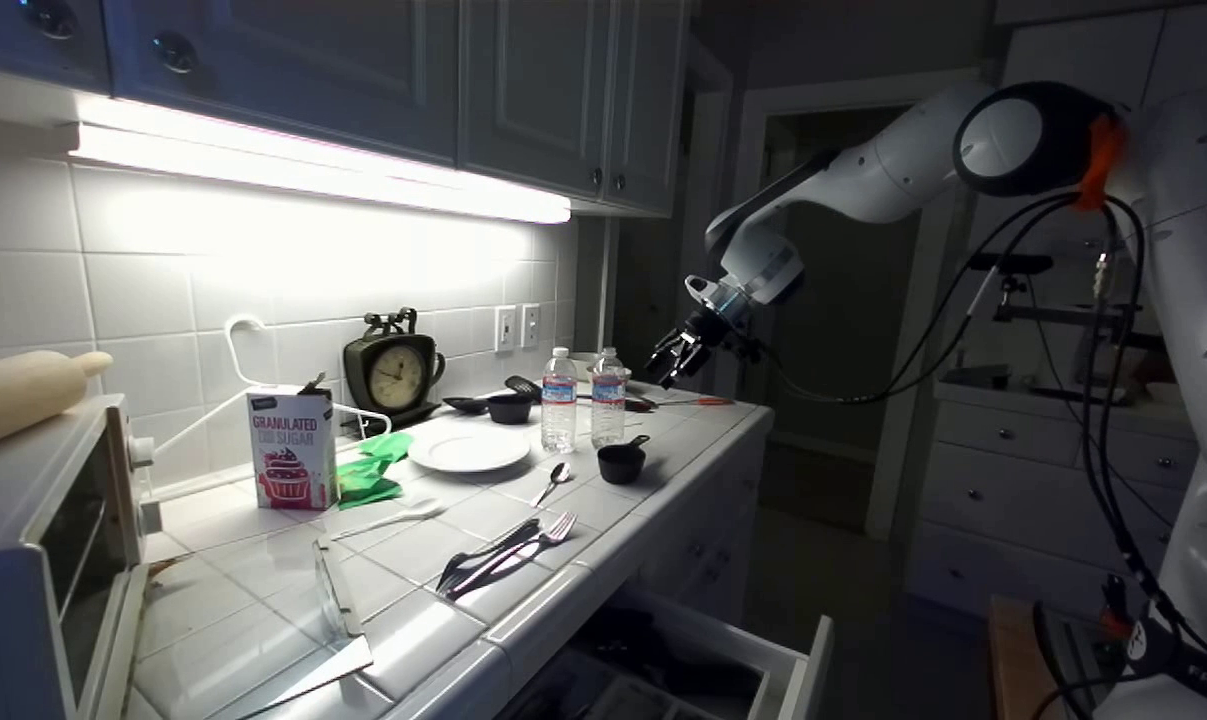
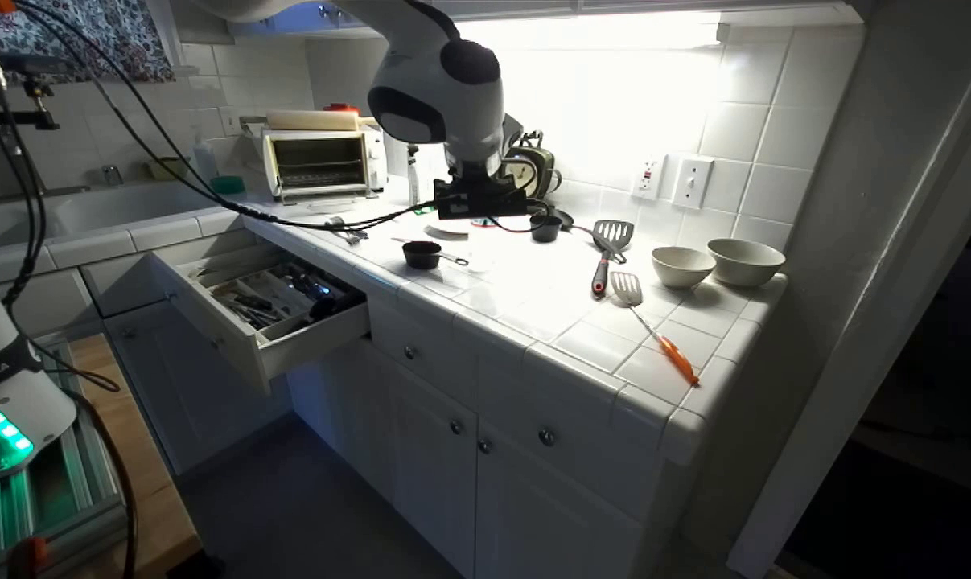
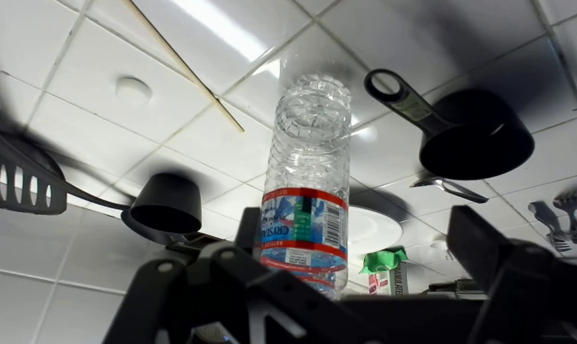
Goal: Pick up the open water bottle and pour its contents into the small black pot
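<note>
Nearest the wrist camera, the black two-fingered gripper [image 3: 355, 224] has its jaws spread wide; in an exterior view it hangs over the white tiled counter [image 1: 688, 430], raised off its surface. Next, apart from the jaws, comes a ribbed, clear plastic water bottle [image 3: 312, 153], upright, its blue-and-red label [image 3: 305, 234] inverted in the wrist view — "CRYSTAL" can be read beside a barcode, the finer print cannot. In an exterior view a second clear plastic water bottle [image 1: 559, 405] with a similar label stands just beside it; which of the two is the open one cannot be told. Near them, toward the front, sits a small round black pot [image 3: 477, 155] with a looped handle, the printing on that handle too small to read. White tile shows between bottle and pot — and between the pot and the counter's front edge, below which a white drawer [image 2: 320, 342] stands pulled out. Beyond, toward the wall, a round white plate [image 1: 468, 452] has a small metal spoon [image 1: 560, 472] near its rim. Farther on, a white-and-pink paper carton [image 1: 296, 460], upright beside a crumpled green wrapper [image 1: 368, 485], reads "GRANULATED" and "SUGAR", the word between blurred. Well apart from the counter, the white robot base [image 2: 18, 394] shows "EMIKA" on a dark band.
</note>
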